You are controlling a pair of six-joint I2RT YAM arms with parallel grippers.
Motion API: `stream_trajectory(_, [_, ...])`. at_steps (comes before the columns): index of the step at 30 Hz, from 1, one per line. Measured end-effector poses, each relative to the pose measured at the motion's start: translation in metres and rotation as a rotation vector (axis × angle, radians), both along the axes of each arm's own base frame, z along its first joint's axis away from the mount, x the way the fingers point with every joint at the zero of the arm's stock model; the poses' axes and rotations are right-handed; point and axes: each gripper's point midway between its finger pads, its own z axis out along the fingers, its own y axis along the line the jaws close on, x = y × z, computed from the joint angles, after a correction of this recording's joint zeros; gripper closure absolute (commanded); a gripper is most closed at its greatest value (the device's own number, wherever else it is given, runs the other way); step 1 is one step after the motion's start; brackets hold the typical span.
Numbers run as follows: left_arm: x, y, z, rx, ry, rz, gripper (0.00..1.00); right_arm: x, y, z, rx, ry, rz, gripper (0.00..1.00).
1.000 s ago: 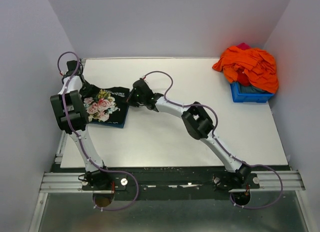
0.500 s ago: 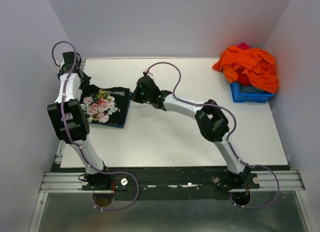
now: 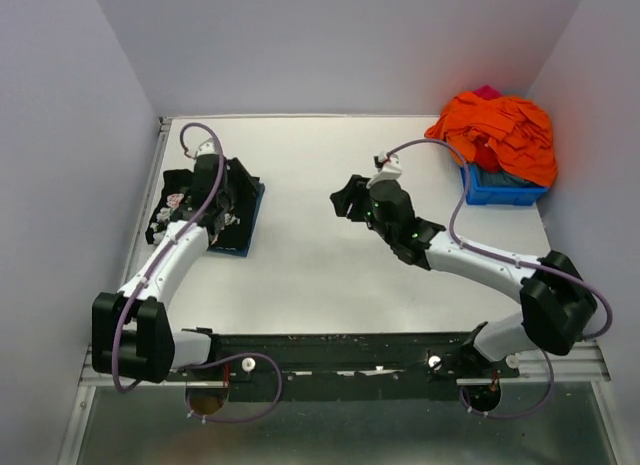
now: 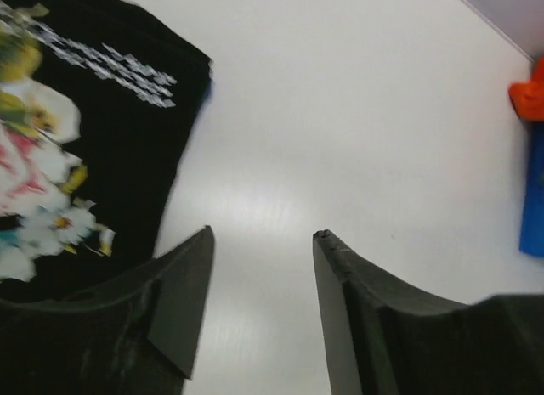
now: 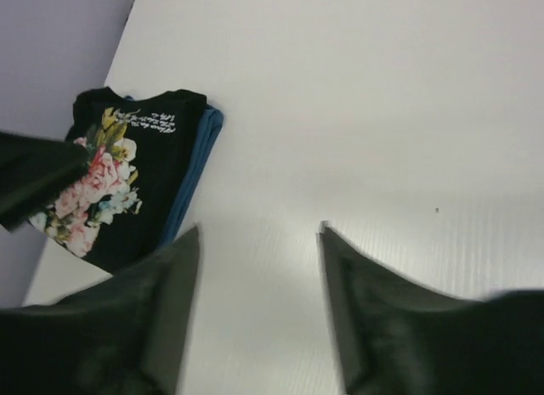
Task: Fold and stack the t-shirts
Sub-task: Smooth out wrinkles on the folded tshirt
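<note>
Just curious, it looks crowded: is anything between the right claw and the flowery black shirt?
Only bare table lies between the right gripper and the black shirt; the left arm reaches over the shirt itself.

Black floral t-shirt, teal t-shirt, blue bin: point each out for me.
black floral t-shirt (image 5: 98, 187): right wrist view, rose print
teal t-shirt (image 5: 201, 153): right wrist view, exposed edge beneath
blue bin (image 3: 495, 195): top external view, front wall

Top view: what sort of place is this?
Probably a lab robot cell: white table boxed in by plain walls, left arm and right arm bolted to a metal rail, a blue bin heaped with orange clothes.
</note>
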Motion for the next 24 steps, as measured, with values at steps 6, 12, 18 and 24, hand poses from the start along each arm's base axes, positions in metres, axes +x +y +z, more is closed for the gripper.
stream_trajectory(6, [-0.043, -0.085, -0.040, -0.020, -0.063, -0.200, 0.01, -0.027, -0.056, -0.003, -0.104, -0.036, -0.063, 0.00])
stream_trajectory(12, [-0.076, -0.152, -0.043, 0.063, -0.167, -0.398, 0.01, -0.050, -0.111, -0.022, -0.252, -0.050, -0.153, 0.00])
stream_trajectory(18, [-0.081, -0.158, -0.045, 0.154, -0.260, -0.441, 0.01, -0.075, -0.150, -0.042, -0.303, -0.096, -0.177, 0.00])
stream_trajectory(24, [-0.091, -0.163, -0.053, 0.156, -0.295, -0.479, 0.01, -0.081, -0.159, -0.057, -0.329, -0.121, -0.169, 0.00])
